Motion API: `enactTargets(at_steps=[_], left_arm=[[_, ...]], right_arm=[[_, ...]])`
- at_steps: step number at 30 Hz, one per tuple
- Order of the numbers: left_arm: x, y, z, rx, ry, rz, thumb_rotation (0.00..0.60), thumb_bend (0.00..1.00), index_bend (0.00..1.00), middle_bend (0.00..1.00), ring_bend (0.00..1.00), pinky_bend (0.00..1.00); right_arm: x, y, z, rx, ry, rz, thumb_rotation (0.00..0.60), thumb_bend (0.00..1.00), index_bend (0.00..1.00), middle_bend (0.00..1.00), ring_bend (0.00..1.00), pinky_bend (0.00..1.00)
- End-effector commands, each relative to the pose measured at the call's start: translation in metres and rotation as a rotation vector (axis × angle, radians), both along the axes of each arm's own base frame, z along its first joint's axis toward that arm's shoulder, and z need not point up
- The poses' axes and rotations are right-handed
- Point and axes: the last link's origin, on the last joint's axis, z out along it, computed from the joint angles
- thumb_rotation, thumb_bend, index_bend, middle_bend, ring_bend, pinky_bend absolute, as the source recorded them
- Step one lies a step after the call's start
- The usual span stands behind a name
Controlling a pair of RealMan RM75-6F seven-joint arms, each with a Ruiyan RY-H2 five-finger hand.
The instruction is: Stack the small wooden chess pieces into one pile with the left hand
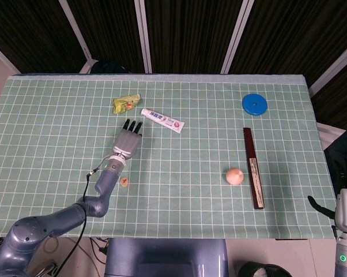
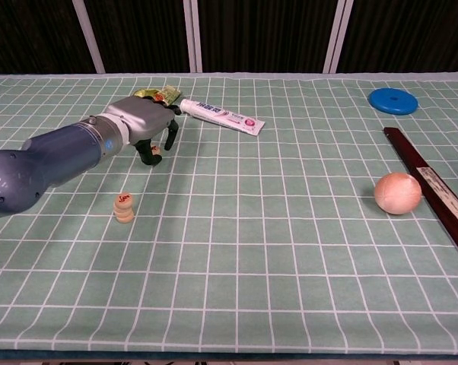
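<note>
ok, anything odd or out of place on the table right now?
Nothing spilled or damaged. One chess piece sits apart from the stack, under the left hand. A crumpled yellow-green wrapper lies by the toothpaste tube; it looks like litter, but it is clear of the work.

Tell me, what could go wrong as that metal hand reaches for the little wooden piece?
The left hand hangs over the loose small wooden chess piece, mostly hiding it, so the fingers might nudge it away. The white toothpaste tube lies close and might get bumped. The small stack of wooden pieces looks easy to topple later.
</note>
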Motion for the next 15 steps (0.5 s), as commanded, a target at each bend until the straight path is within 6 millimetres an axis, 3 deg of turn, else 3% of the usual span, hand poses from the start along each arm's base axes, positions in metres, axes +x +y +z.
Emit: enactTargets(at_steps=[1,15], left_arm=[[-0.0002,0.0,0.0013,0.007,0.002,-0.004,0.6,0.29,0.46,0.0,0.0,0.0],[-0.0027,-0.0016,0.0083,0.027,0.039,-0.014,0.6,0.29,0.46,0.0,0.0,0.0]], right_arm=[[0.0,-0.0001,-0.0001,0.001,0.0,0.0,0.6,0.23,0.09,0.01,0.0,0.0],[-0.0004,-0.0004,-0.0001,-0.002,-0.001,-0.003,0.6,0.23,0.09,0.01,0.0,0.0]])
